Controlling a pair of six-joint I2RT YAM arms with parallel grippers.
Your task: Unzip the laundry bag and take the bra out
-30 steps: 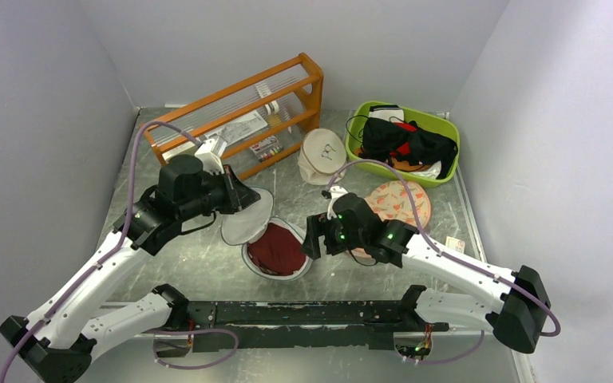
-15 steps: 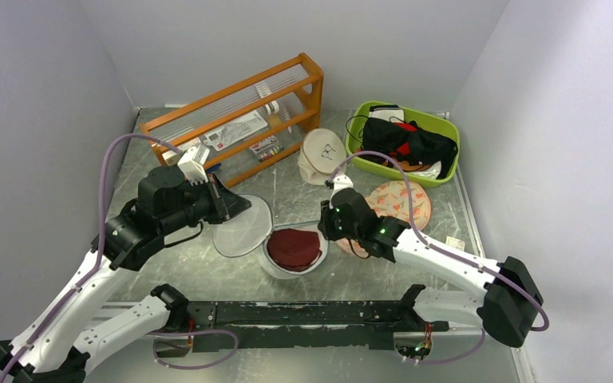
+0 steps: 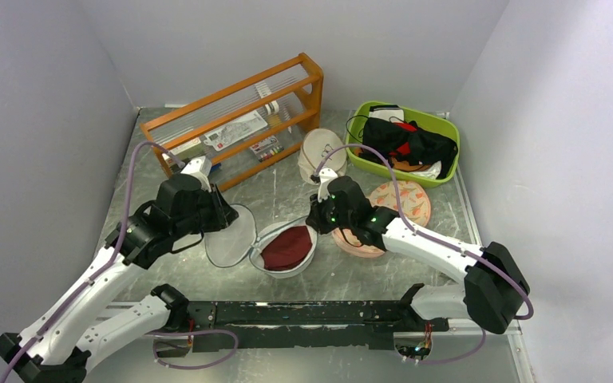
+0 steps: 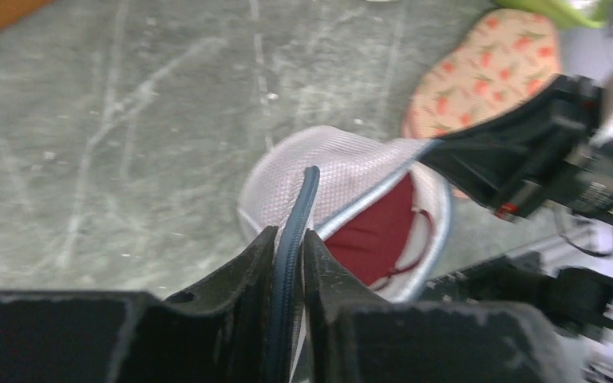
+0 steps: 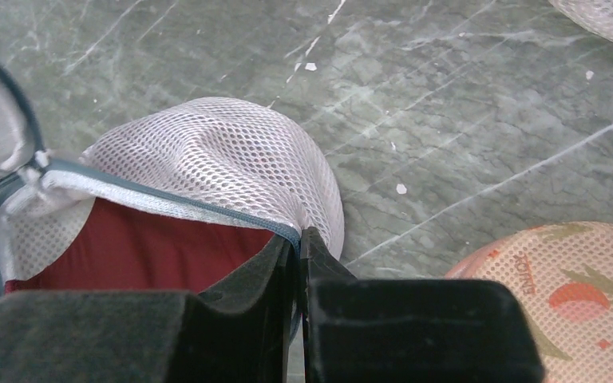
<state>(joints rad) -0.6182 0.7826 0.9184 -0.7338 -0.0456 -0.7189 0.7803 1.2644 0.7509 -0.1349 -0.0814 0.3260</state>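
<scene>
The laundry bag [image 3: 275,270] lies unzipped in the middle of the table, its round mesh lid [image 3: 228,243] folded out to the left. The dark red bra [image 3: 286,248] lies inside the open body. My left gripper [image 3: 225,217] is shut on the lid's dark rim; in the left wrist view that rim [image 4: 307,191] runs up between the fingers of the gripper [image 4: 289,237], with the bra [image 4: 375,235] beyond. My right gripper [image 3: 313,219] is shut on the body's zip edge at its right side. The right wrist view shows this gripper [image 5: 298,236] pinching the mesh [image 5: 215,155] above the bra [image 5: 136,255].
A peach pad with orange prints [image 3: 403,203] lies just right of the right gripper. A cream round pouch [image 3: 322,155] stands behind the bag. An orange wooden rack [image 3: 239,120] is at the back left, a green bin [image 3: 450,163] of dark clothing at the back right.
My right gripper moved in towards the bag and closed on its right zip edge. The left gripper came nearer and lower with the lid, which now lies flatter to the left.
</scene>
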